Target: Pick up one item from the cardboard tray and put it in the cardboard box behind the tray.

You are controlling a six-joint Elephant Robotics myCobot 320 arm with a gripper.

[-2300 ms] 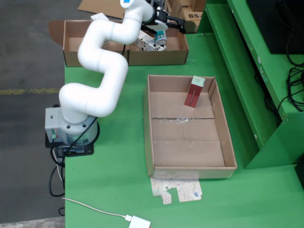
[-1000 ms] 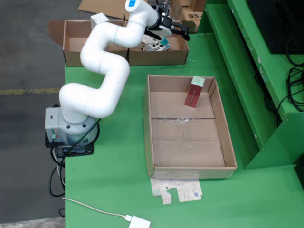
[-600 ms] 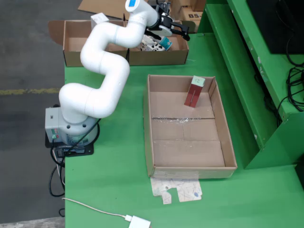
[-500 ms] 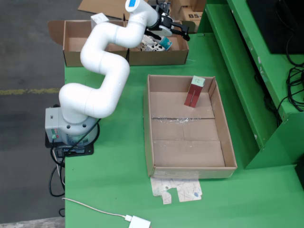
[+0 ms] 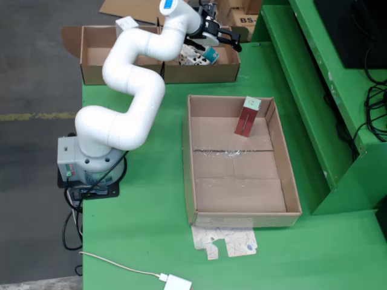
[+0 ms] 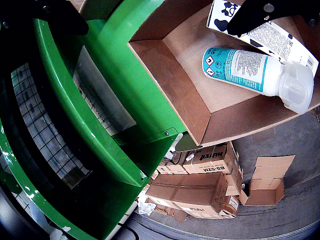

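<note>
The hand (image 5: 233, 41) hangs over the box (image 5: 205, 71) behind the tray (image 5: 192, 181), fingers spread, holding nothing. A bottle (image 6: 250, 70) and carton (image 6: 272, 35) lie in the box. A red carton (image 5: 248, 116) stands in the tray.

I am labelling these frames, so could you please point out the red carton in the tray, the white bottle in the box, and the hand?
red carton (image 5: 245, 122), fixed view, red front face
white bottle (image 6: 245, 69), hand view, label
hand (image 5: 228, 37), fixed view, between fingertips
</note>
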